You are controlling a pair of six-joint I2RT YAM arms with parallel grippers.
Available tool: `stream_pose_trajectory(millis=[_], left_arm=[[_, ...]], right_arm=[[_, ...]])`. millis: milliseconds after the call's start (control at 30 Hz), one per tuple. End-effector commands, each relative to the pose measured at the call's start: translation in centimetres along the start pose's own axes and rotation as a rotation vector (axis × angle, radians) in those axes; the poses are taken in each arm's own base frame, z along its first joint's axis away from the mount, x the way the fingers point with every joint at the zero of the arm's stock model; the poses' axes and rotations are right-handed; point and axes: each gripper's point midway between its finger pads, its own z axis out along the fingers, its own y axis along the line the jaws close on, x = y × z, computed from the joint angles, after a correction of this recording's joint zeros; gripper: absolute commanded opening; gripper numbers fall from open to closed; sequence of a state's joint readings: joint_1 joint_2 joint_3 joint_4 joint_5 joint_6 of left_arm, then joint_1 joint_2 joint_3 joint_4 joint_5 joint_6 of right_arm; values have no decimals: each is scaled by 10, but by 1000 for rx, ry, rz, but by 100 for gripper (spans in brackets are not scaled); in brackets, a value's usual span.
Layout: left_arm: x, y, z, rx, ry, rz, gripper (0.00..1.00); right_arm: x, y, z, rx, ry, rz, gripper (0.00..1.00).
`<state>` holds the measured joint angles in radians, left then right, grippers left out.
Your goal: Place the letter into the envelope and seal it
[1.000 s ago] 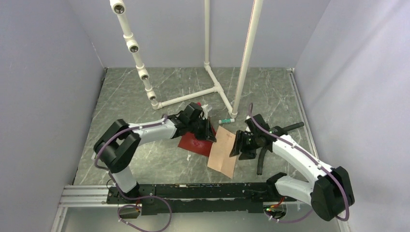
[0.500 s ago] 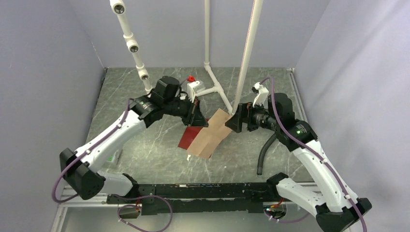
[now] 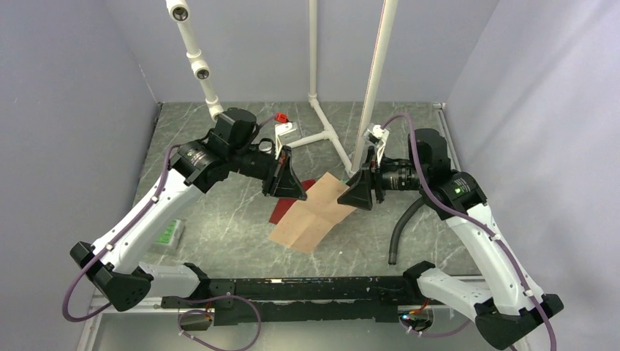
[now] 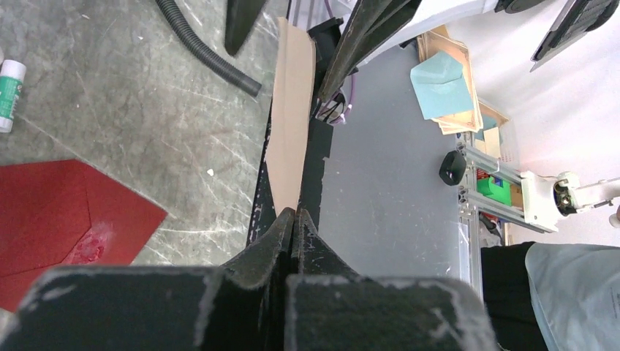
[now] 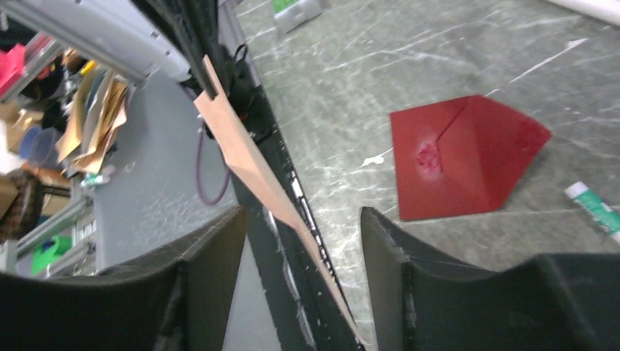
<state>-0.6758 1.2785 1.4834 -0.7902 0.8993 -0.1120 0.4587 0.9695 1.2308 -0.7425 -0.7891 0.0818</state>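
So the left gripper (image 4: 294, 213) is clamped right down on one edge of the letter (image 4: 291, 124), with its jaws pinched flat on the paper. The letter is up in the air over the envelope (image 4: 66, 212), not inside it, and from overhead it hides most of the red. The right gripper (image 5: 301, 219) is at the letter's other end. Its jaws are wide apart and the sheet runs between the fingers (image 5: 212, 256); I can't tell if either one touches it. The envelope lies flat on the table (image 3: 172, 124). A glue stick (image 5: 596, 205) sits near the envelope, and a black hose (image 3: 401, 228) is well away from it.
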Motion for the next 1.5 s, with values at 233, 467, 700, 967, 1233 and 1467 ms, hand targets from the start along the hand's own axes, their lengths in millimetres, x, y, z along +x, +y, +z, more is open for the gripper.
stream_pose_trajectory(millis=[233, 467, 700, 967, 1233, 1467], left_arm=[[-17, 0, -11, -83, -66, 18, 71], [-8, -7, -10, -46, -70, -44, 85], [2, 6, -12, -127, -65, -76, 76], [-8, -5, -19, -119, -122, -57, 19], [-32, -1, -34, -226, -246, -23, 2], [-50, -9, -31, -164, -309, -9, 2]], right_arm=[[-14, 25, -15, -53, -63, -43, 0], [-32, 53, -34, -100, -100, -99, 0], [-43, 75, -48, -149, -125, -144, 0], [-50, 80, -49, -173, -119, -130, 0], [-54, 105, -50, -352, -124, -102, 59], [-57, 129, -60, -499, -201, -125, 77]])
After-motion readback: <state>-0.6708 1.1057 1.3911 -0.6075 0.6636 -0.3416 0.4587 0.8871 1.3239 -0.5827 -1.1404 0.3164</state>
